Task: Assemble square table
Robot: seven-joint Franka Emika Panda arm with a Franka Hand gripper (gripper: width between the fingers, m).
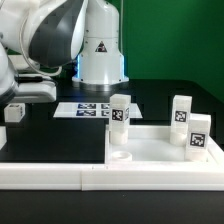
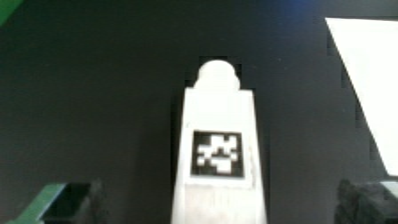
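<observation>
In the wrist view a white leg [image 2: 219, 150] with a black-and-white tag lies lengthwise on the dark table, its rounded peg end pointing away from me. My gripper [image 2: 217, 205] is open, with one finger on either side of the leg's near end and a gap to each. In the exterior view this leg [image 1: 14, 112] lies at the left under my arm [image 1: 50, 40]. The white square tabletop [image 1: 155, 148] lies at the right. One leg [image 1: 120, 112] stands at its far left corner and two legs [image 1: 181, 110] [image 1: 200, 135] stand at its right.
The marker board [image 1: 92, 110] lies flat behind the tabletop, in front of the robot's base [image 1: 100, 50]. A long white border rail [image 1: 100, 178] runs along the front. A white sheet edge [image 2: 365, 70] shows beside the leg in the wrist view.
</observation>
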